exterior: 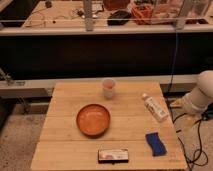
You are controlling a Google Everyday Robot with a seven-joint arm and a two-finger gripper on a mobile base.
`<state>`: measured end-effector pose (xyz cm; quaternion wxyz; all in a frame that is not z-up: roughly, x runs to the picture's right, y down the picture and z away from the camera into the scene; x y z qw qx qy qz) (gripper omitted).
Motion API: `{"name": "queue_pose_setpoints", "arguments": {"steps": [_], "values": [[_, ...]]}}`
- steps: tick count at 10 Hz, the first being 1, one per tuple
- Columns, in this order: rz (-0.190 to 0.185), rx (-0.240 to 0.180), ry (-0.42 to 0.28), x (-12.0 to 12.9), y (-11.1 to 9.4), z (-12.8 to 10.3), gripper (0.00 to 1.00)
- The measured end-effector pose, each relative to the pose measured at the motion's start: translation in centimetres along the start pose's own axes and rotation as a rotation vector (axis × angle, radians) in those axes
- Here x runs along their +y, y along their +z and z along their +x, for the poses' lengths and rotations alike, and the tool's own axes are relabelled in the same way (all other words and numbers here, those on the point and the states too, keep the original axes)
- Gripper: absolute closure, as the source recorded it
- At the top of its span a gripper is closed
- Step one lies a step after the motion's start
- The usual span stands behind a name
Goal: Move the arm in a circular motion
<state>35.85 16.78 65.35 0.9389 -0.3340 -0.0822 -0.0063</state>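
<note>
arm: white rounded segment and joint at the right edge of the view, off the right side of the tabletop, with only this part and the gripper showing
gripper: in view off the right side of the tabletop, its fingers spread apart
tabletop: pale wooden planks, square to the camera, with 5 loose things on it
cup: small and pinkish, upright at the far middle
bowl: orange-red, round, left of centre, well apart from the cup
bottle: white, lying on its side near the right edge, the thing closest to the arm
sponge: blue, at the near right
flat packet: dark with a pale label, at the near edge
step in hand: judged to be mid-sweep, at the rightmost part of the circle
doing it well: keep the curve smooth and even in speed, and high enough on the way across to pass over the bottle and the cup
edges: the right tabletop edge lies just beside the arm; cables trail on the floor below it
open room: most free space lies above the tabletop and to its right; the dark counter behind limits the far side
</note>
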Motion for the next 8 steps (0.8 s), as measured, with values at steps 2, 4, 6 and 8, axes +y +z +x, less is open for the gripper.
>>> {"name": "queue_pose_setpoints", "arguments": {"steps": [2,4,6,8], "values": [[0.001,0.000,-0.003,4.0,-1.9,-2.4,0.20],[0.026,-0.012,-0.029,6.1,-3.1,-5.0,0.20],[0.068,-0.030,-0.075,6.2,-4.5,-7.8,0.20],[0.106,-0.058,-0.147,4.2,-5.8,-11.3,0.20]]}}
